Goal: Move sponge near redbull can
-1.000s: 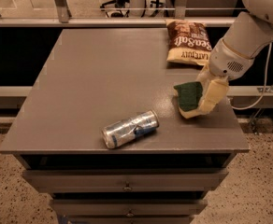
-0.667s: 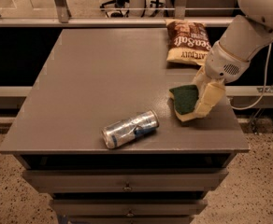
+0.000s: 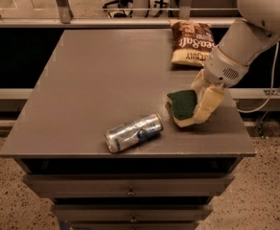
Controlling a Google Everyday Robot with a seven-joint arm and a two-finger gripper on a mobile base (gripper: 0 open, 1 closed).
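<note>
The sponge (image 3: 182, 104), dark green on top with a pale yellow body, lies on the grey table (image 3: 97, 90) at its right front. The gripper (image 3: 197, 105) reaches down from the white arm at the upper right, and its pale fingers (image 3: 208, 104) close around the sponge's right side. The redbull can (image 3: 133, 132), silver and blue, lies on its side near the table's front edge, a short gap to the left of and below the sponge.
A brown-and-yellow chip bag (image 3: 192, 43) lies at the table's back right. The table's front edge runs just below the can, with drawers (image 3: 130, 186) underneath. The right edge is close to the gripper.
The gripper has carried the sponge a little to the left and toward the front, closer to the can. The can and the chip bag have not moved.
</note>
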